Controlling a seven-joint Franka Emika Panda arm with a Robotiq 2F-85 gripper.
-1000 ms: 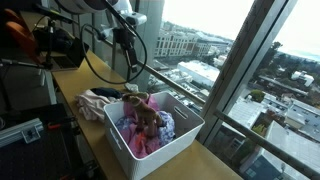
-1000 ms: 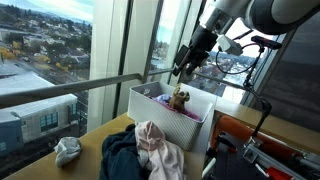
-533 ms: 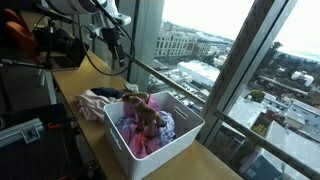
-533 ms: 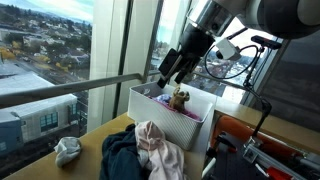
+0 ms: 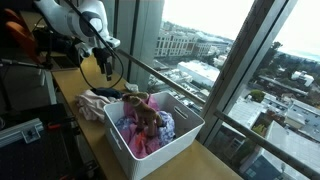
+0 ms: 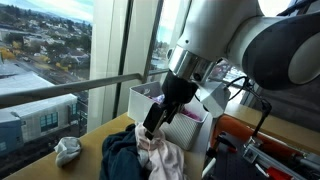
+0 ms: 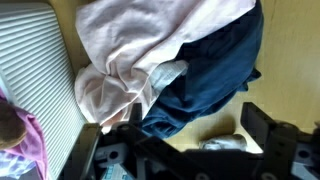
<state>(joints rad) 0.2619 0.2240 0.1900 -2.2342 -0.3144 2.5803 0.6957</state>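
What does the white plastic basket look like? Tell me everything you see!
The white plastic basket is a rectangular tub with slotted walls and an open top. It stands upright on the wooden table beside the window. It is filled with crumpled clothes in pink and blue and a brown stuffed toy animal. A loose pile of pink and dark blue clothes lies against one side.

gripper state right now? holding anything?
Gripper: open, jaws wide apart, holding nothing; it hovers over the clothes pile beside the white basket.
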